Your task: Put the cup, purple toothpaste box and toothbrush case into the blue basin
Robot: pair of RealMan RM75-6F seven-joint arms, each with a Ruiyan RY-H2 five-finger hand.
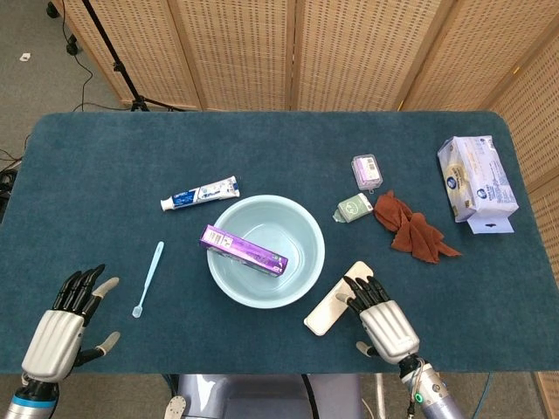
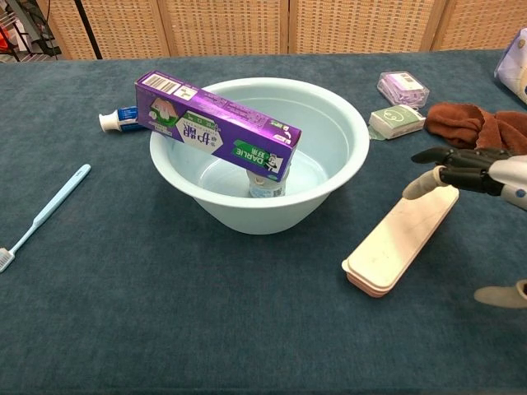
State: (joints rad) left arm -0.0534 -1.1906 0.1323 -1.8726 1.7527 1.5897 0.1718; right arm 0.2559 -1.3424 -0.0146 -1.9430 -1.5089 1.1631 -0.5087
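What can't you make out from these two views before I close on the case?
- Cup: chest view shows only its lower part under the purple toothpaste box; head view hides it.
- Right hand over the toothbrush case: contact unclear in both views.
- Left hand: outside chest view.
- Toothbrush: head cut by chest view's left edge.
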